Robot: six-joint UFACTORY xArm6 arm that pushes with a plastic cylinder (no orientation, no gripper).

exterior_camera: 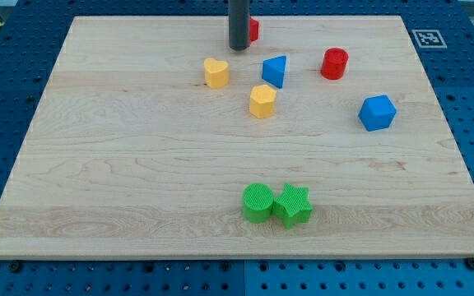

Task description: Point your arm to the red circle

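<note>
The red circle block stands on the wooden board at the view's upper right. My tip is at the view's top centre, well to the left of the red circle. The dark rod partly hides another red block, whose shape I cannot make out, just to the right of the tip. A yellow heart lies below and left of the tip. A blue triangle-like block lies below and right of it.
A yellow block sits below the blue triangle. A blue block sits at the right. A green circle and a green star touch near the view's bottom centre. The board lies on a blue perforated table.
</note>
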